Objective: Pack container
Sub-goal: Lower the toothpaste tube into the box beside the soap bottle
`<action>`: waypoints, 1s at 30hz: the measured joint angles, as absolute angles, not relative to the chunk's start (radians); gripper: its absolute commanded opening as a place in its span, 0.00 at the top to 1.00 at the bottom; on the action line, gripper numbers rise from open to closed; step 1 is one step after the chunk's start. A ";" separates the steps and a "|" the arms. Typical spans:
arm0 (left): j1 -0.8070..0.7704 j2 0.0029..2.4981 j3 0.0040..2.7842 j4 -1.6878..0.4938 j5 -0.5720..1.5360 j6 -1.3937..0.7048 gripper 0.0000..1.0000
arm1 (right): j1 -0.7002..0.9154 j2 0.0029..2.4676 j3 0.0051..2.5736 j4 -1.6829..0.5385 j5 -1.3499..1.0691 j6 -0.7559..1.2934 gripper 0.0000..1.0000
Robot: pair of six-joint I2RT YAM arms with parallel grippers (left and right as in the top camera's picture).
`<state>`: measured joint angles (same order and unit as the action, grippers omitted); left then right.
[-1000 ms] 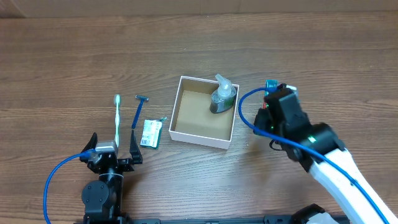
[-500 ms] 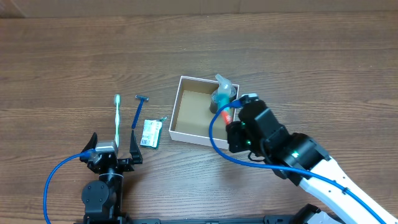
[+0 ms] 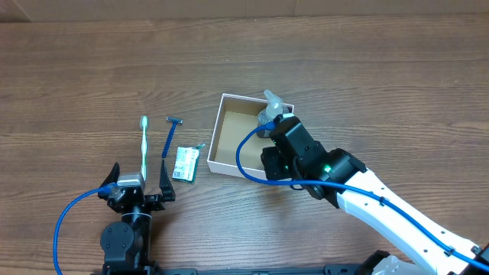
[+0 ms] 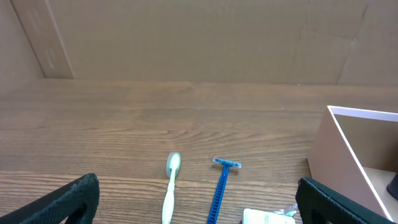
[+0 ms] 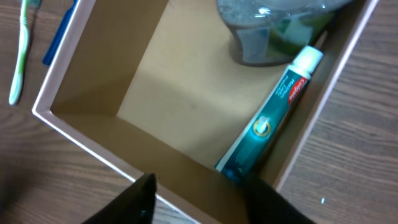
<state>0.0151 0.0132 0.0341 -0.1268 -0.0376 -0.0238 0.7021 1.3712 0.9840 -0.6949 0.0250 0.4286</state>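
Observation:
The container [image 3: 222, 131], a shallow white box with a brown inside, sits mid-table. A clear pump bottle [image 3: 272, 108] lies in its far right corner. In the right wrist view a teal toothpaste tube [image 5: 273, 115] rests along the right wall of the container [image 5: 87, 147], beside the bottle [image 5: 273, 31]. My right gripper [image 3: 279, 156] hovers over the front right corner, and its jaws [image 5: 202, 199] are open, apart from the tube and holding nothing. My left gripper [image 3: 139, 182] stands open at the front left [image 4: 199, 196].
A green toothbrush [image 3: 144, 145], a blue razor [image 3: 169, 137] and a small white-green packet [image 3: 185, 163] lie on the wood left of the container. The toothbrush [image 4: 170, 186] and razor [image 4: 221, 186] lie just ahead of the left fingers. A cardboard wall stands at the back.
The right arm swung left from beside the container to over its front right corner, carrying the toothpaste. Its jaws opened and the tube now lies inside. The left arm stayed still.

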 measured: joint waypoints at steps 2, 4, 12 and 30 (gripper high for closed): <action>0.015 0.013 0.034 -0.127 -0.038 -0.024 0.00 | 0.702 1.365 0.990 -0.721 0.025 0.425 0.36; 0.015 0.013 0.034 -0.126 -0.038 -0.024 0.00 | 0.702 1.345 1.003 -0.762 0.030 0.423 0.21; 0.015 0.013 0.034 -0.127 -0.038 -0.024 0.00 | 0.672 1.073 1.116 -1.065 0.267 0.533 0.00; 0.015 0.013 0.034 -0.127 -0.038 -0.024 0.00 | 0.188 0.654 1.143 -1.182 0.476 0.573 0.00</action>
<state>0.0151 0.0132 0.0341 -0.1268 -0.0376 -0.0238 0.1879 0.6537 1.1427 -1.1820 0.4763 0.5728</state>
